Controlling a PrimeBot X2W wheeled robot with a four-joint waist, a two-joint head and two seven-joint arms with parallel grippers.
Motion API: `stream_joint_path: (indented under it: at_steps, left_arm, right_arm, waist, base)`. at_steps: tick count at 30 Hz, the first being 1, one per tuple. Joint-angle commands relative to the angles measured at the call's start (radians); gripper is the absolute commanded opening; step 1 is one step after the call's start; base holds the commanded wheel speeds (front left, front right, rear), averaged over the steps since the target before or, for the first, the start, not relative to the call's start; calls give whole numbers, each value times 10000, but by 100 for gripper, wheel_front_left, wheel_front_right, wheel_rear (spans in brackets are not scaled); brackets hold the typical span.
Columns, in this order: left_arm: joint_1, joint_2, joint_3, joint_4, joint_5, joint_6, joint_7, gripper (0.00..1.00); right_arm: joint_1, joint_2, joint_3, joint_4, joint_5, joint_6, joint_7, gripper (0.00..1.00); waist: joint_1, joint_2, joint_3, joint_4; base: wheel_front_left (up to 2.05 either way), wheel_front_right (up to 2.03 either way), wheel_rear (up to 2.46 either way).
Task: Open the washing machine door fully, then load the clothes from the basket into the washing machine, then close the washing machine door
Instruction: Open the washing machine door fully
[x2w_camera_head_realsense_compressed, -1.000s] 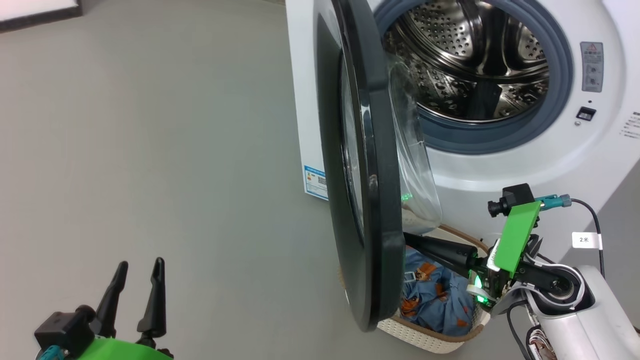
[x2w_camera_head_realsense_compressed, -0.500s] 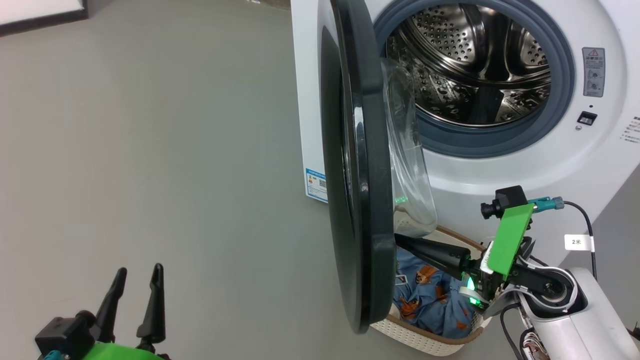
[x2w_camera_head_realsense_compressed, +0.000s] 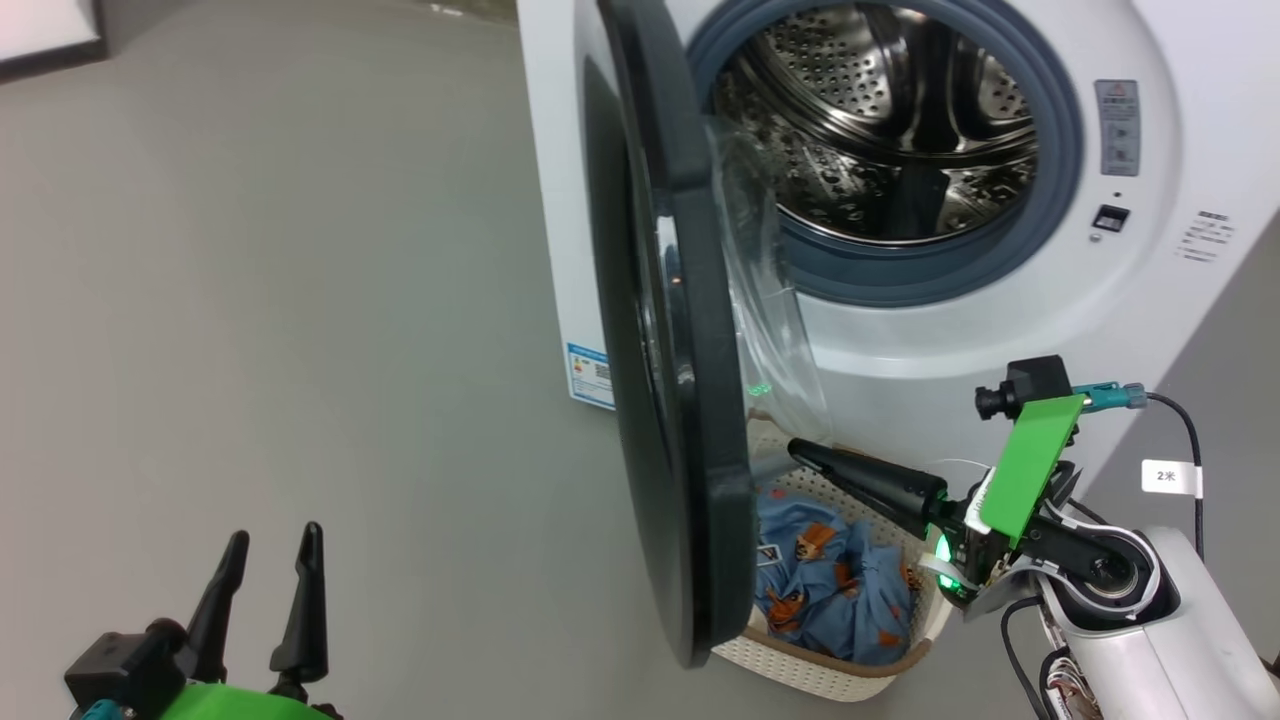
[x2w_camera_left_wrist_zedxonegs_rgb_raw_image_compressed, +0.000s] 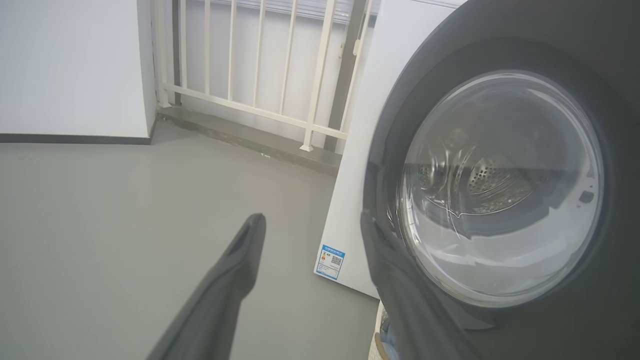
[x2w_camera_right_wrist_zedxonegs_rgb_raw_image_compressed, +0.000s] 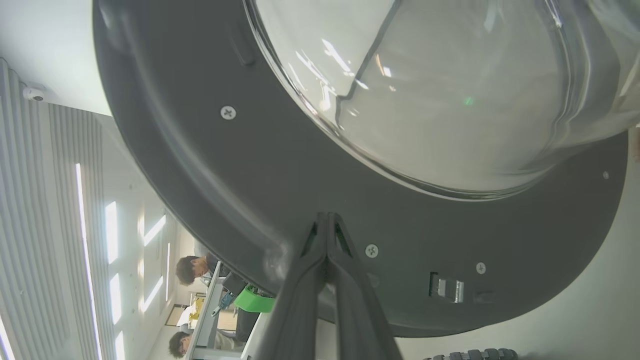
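Measured against the washing machine door (x2w_camera_head_realsense_compressed: 700, 400), the right gripper (x2w_camera_head_realsense_compressed: 800, 448) has shifted. A second ago its tip was hidden behind the door's lower edge. Now it shows just inside that edge, jaws pressed together on nothing, and in the right wrist view the tip is clear of the door's dark inner ring below the glass bowl. The whole head view has also slid left, so the camera turned. The door itself looks barely changed, edge-on to the head and roughly square to the washing machine (x2w_camera_head_realsense_compressed: 900, 360). I judge the outward push is over and the door fully open. The basket (x2w_camera_head_realsense_compressed: 800, 675) sits just behind the door's bottom edge, the clothes (x2w_camera_head_realsense_compressed: 830, 585) all inside it. Well out on the door's outer side, the left gripper (x2w_camera_head_realsense_compressed: 276, 532) hangs with jaws wide and empty.
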Motion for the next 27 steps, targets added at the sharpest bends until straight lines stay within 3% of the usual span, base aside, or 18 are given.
stream_joint_path:
  at_steps: [1,2,3,4,5,16,27]
  left_arm:
    - [-163,302,392,-313,-20,45,-87,100]
    - [-160,303,403,-328,-30,48,-89,100]
    - [-163,305,411,-343,-38,52,-91,100]
    - [-168,310,417,-358,-42,56,-93,100]
    - [-173,317,421,-373,-43,58,-95,100]
    - [-159,285,424,-490,-46,90,-116,100]
    - [-99,213,549,-551,-40,128,-136,100]
  right_arm:
    - [-265,47,55,-380,-34,60,-108,40]
    - [-278,50,29,-465,-44,60,-211,48]
    - [-290,54,-9,-546,-67,60,-358,73]
    - [-299,57,-11,-634,-100,60,-482,90]
    - [-301,60,2,-736,-155,60,-615,100]
    - [-123,61,506,-1954,-1291,60,-2497,100]
    - [66,-607,1248,-2469,-2895,60,-5376,100]
  waist:
    - [-1,0,-12,-208]
    - [-1,0,-14,-298]
    - [-1,0,-16,-386]
    - [-1,0,-17,-480]
    - [-1,0,-20,-579]
    - [-1,0,-54,-1683]
    - [-1,0,-61,-2674]
  base:
    - [0,0,0]
    - [0,0,0]
    - [0,0,0]
    - [0,0,0]
    - [0,0,0]
    - [0,0,0]
    - [0,0,0]
